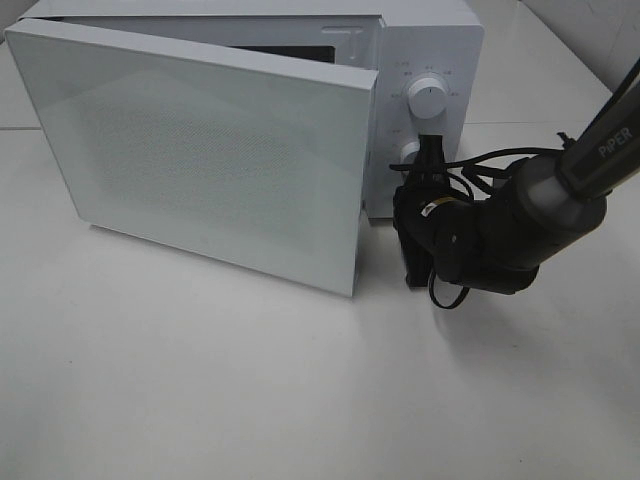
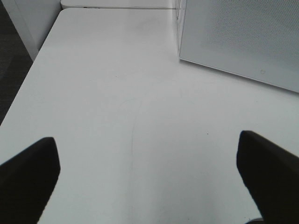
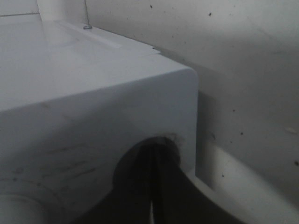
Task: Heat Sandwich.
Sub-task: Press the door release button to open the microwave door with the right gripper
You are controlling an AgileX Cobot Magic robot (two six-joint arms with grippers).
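Sandwich not visible in any view: not on the surface [image 1: 250, 400], not in either hand. It could be inside the microwave [image 1: 430, 40] behind the door [image 1: 210, 150], but the cavity is hidden, so cannot tell. No pink plate in sight either. The door stands swung out from the body at an angle, its free edge well forward of the control panel [image 1: 425, 125], so it is not closed. Judgement: if the sandwich is loaded, what's left is taking it out; heating looks done. Right hand [image 1: 430, 152] is pinched fully together, nothing between the fingers, with the tips up against the panel just beside the lower knob [image 1: 407, 152], below the upper knob [image 1: 430, 100]. The right wrist view shows the closed tips [image 3: 154, 156] pressed at a dark round spot on the white panel near its corner; whether they actually touch the knob I cannot tell. Left hand [image 2: 147, 175] is spread wide and holds nothing, hanging over bare surface, well apart from the door.
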